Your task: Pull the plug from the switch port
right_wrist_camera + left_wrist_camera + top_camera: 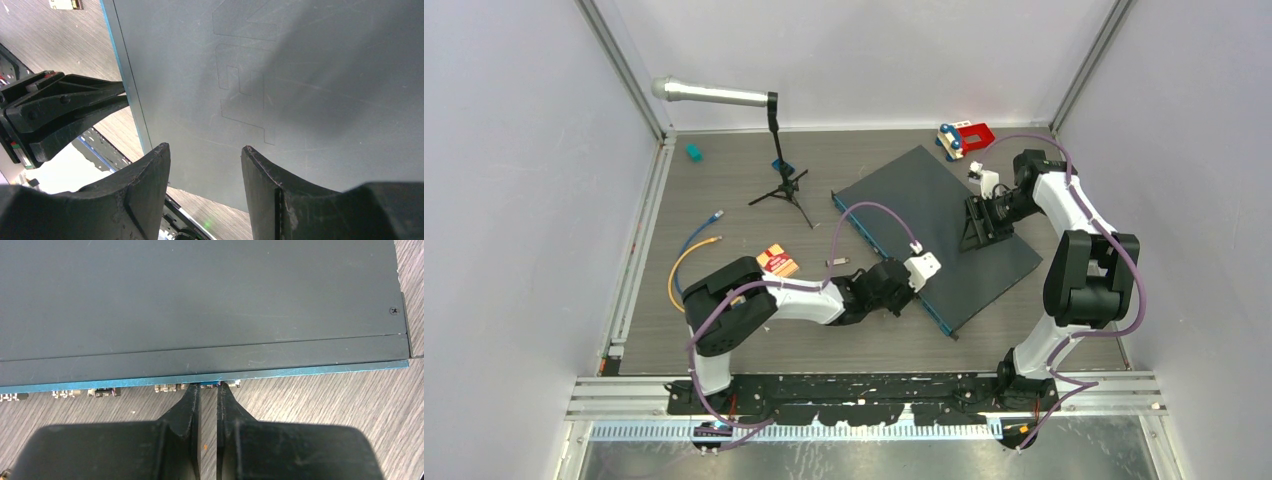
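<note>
The switch [939, 225] is a flat dark grey box lying diagonally on the table, its thin blue front edge [300, 371] lined with small ports. My left gripper [912, 290] is at that edge. In the left wrist view its fingers [209, 388] are nearly together, tips against the blue edge and closed on a small blue plug [209, 384] sitting in a port. My right gripper [979, 225] is open over the switch's top panel [300, 75], with nothing between its fingertips [205, 152].
A microphone on a small tripod [779, 180] stands at the back. Blue and yellow cables [689, 250] and a small orange packet [776, 260] lie left. A red and white toy [964, 137] is at the back right, and a small connector [839, 262] lies by the switch.
</note>
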Robot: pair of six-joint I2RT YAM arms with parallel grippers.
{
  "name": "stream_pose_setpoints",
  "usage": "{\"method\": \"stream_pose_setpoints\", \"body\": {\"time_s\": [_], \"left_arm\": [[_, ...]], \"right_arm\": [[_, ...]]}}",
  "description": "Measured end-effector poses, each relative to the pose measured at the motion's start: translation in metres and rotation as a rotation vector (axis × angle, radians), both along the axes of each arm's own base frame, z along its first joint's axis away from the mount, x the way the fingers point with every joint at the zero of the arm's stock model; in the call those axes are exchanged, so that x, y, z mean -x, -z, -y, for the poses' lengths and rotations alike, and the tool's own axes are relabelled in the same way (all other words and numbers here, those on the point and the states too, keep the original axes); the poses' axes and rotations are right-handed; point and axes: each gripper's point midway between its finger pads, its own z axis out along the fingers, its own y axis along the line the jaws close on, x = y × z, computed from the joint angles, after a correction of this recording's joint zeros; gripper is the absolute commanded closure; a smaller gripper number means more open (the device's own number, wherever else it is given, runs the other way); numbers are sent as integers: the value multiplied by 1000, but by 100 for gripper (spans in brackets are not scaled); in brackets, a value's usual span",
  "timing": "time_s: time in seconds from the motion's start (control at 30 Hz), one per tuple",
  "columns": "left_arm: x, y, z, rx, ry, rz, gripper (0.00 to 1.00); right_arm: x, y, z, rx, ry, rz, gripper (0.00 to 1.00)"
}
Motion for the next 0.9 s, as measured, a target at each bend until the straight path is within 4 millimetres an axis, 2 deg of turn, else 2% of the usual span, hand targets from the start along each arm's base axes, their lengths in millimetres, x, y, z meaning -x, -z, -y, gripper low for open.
{"method": "stream_pose_setpoints", "body": {"time_s": [0.3,0.9], "left_arm": [[0,-1,-1,-77,-32,-48,100],[2,0,-3,-117,-21,-8,100]], "right_arm": [[1,0,0,0,-2,-2,41],[3,3,0,-2,-3,-22,41]]}}
